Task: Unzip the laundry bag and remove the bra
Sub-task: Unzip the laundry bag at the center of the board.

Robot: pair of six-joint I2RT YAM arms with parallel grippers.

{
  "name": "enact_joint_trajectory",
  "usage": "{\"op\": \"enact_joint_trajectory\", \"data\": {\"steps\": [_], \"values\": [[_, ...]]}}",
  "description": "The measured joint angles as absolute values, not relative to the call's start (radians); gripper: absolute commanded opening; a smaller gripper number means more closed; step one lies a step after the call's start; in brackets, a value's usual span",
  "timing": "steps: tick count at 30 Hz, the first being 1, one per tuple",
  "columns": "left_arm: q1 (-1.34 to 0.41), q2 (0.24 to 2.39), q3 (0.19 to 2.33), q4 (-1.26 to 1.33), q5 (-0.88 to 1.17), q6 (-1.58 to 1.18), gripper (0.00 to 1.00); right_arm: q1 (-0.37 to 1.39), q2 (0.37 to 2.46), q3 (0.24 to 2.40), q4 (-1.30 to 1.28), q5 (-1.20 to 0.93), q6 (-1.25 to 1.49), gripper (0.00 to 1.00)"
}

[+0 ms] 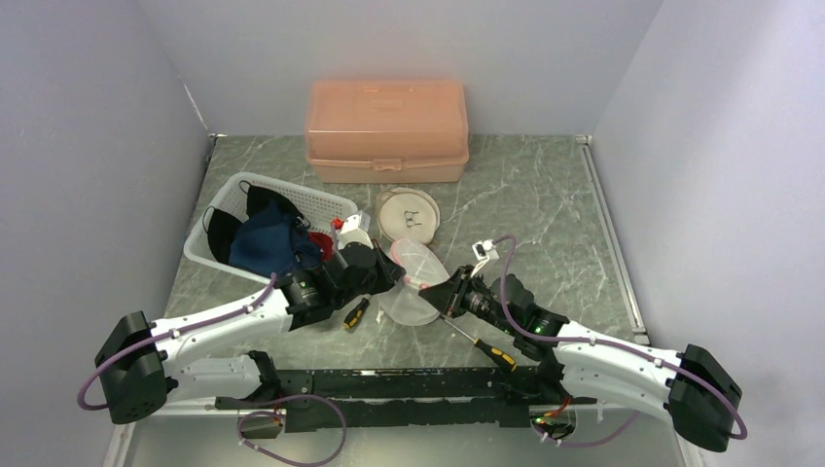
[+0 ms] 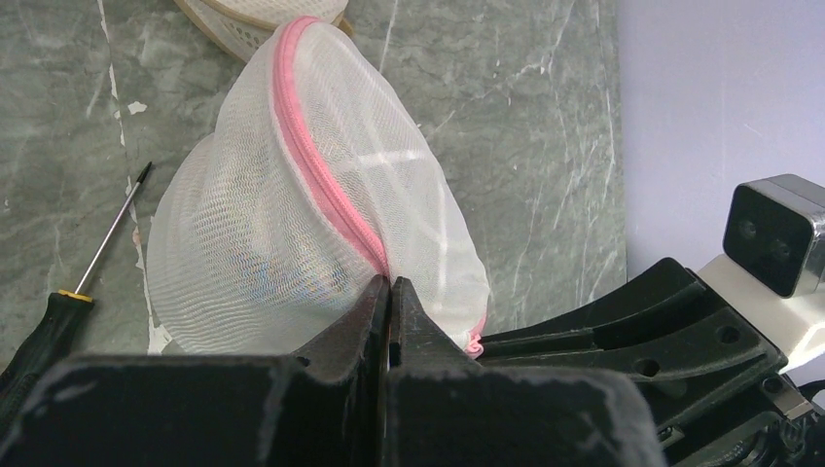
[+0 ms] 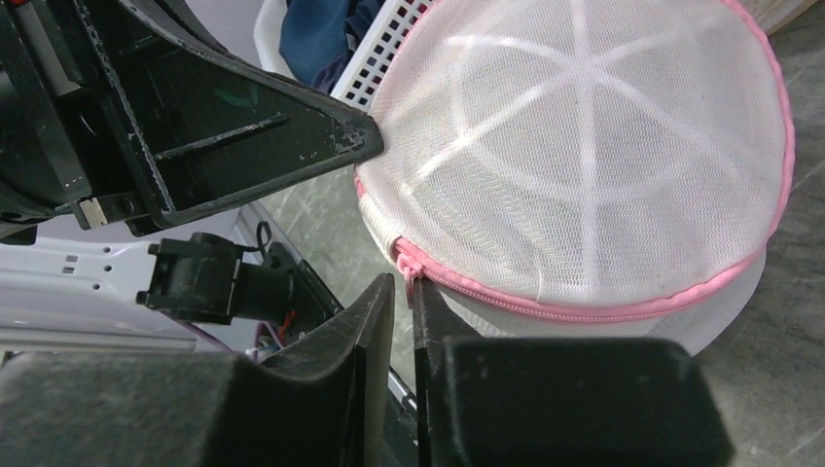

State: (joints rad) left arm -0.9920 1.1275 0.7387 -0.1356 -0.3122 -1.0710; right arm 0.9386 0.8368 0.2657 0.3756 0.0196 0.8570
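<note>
The laundry bag [image 1: 420,265] is a round white mesh pouch with a pink zipper, held up over the table's middle between both grippers. My left gripper [image 1: 397,279] is shut on the bag's edge at the zipper seam, as the left wrist view shows [image 2: 389,284]. My right gripper [image 1: 443,292] is close beside the left one. In the right wrist view its jaws [image 3: 406,284] stand a narrow gap apart, with the pink zipper pull [image 3: 406,261] at the tips against one finger. The zipper [image 3: 603,306] is closed along its visible length. The bra is hidden inside the mesh [image 2: 243,233].
A white basket [image 1: 321,202] with dark clothes stands at the left. A pink lidded box [image 1: 387,131] is at the back. A round beige case [image 1: 409,214] lies behind the bag. A screwdriver [image 1: 484,345] lies by the right arm, and a short black-yellow tool [image 1: 356,312] by the left.
</note>
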Motion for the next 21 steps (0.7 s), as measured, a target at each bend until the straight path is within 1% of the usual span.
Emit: {"op": "enact_joint_trajectory", "data": {"steps": [8, 21], "values": [[-0.992, 1.119, 0.727, -0.133, -0.311, -1.073, 0.03, 0.939, 0.824, 0.255, 0.361, 0.026, 0.857, 0.0], [-0.995, 1.111, 0.708, -0.117, -0.286, -1.074, 0.03, 0.939, 0.738, 0.255, 0.155, 0.117, 0.82, 0.0]]}}
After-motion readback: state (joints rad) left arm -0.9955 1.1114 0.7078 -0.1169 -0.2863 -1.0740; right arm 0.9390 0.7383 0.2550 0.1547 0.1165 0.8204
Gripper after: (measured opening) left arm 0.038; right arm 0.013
